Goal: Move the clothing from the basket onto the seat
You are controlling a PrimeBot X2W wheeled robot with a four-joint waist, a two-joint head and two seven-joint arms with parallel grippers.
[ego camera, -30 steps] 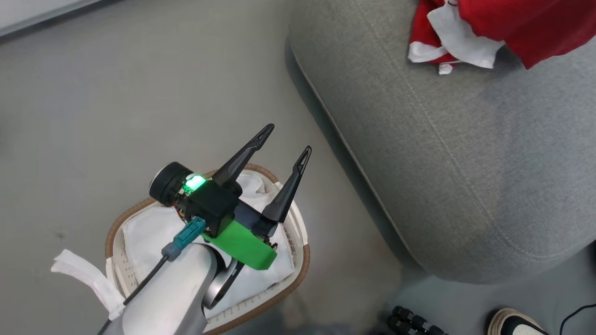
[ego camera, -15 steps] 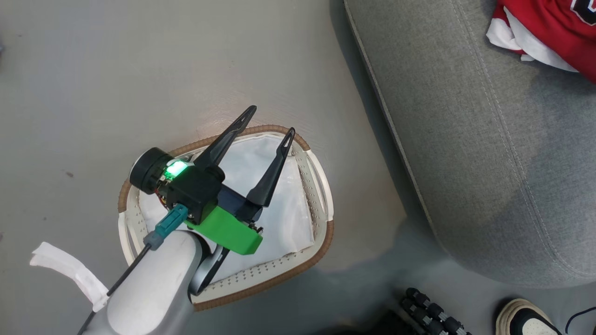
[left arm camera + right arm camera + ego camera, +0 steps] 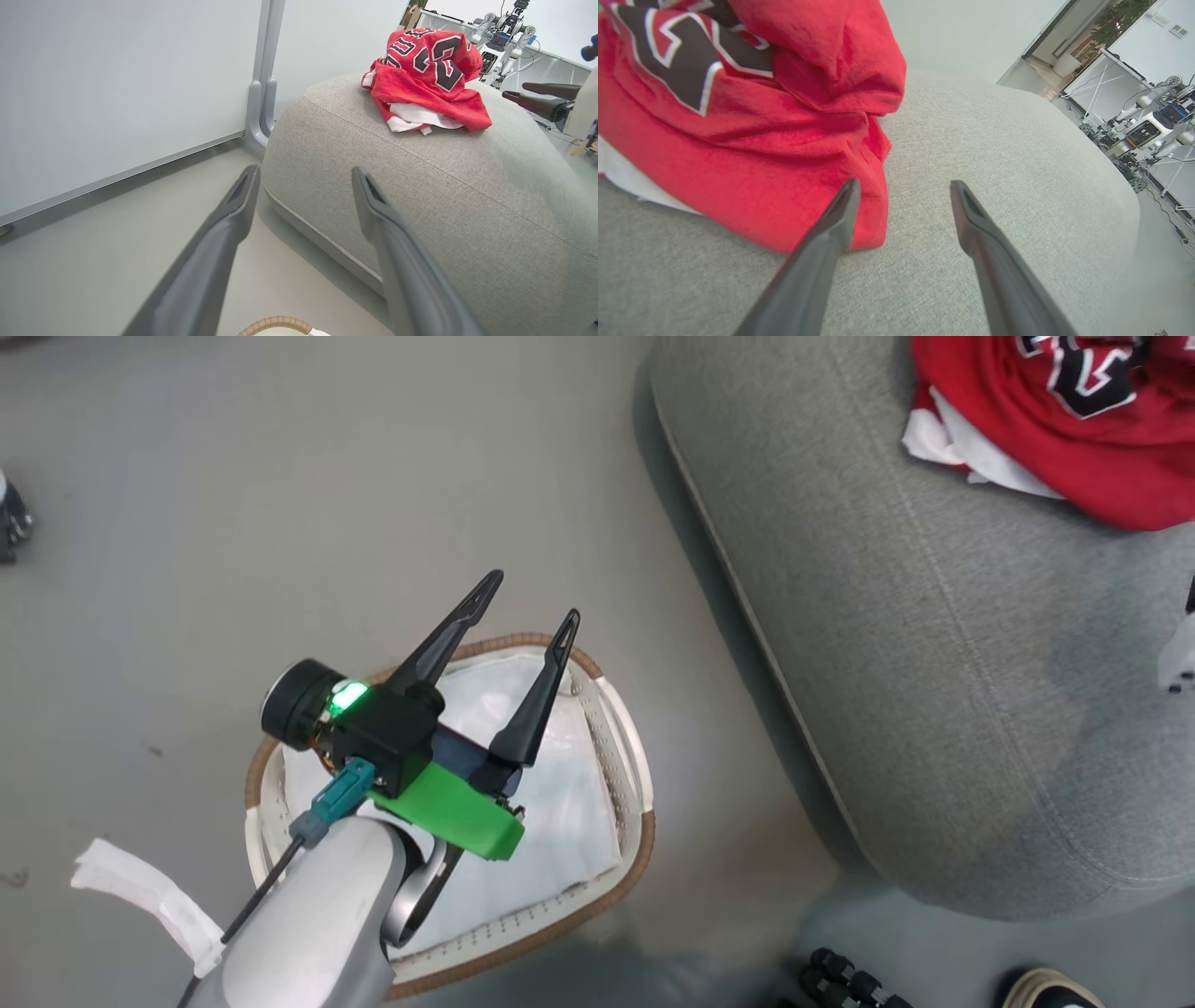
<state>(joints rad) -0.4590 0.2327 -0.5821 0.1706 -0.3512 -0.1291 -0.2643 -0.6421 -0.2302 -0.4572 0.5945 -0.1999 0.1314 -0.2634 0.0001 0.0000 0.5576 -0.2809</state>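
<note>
Head cam has swung since a sec ago: more of the jersey [image 3: 1055, 439] is in view on the seat [image 3: 934, 663], lettering now showing, and the basket [image 3: 644, 840] sits a bit higher in frame. That's cam motion, not the things.

R end effector [image 3: 905, 183] has its fingers apart and holds nothing. It hangs low over the seat just beside the jersey hem; can't tell if one finger touches the cloth. L end effector [image 3: 533, 595] is also spread wide and empty, above the basket.

Step, as I read it: drop-off done, task prob near its end. Next: back the R arm off w/o snagging the hem, then check the basket.

Hard to see: the L arm covers part of the basket, where just a white sheet [image 3: 569, 821] shows. Jersey cut off at top edge. White-edged cloth [image 3: 962, 443] under it, likely the 2nd garment, unsure.
</note>
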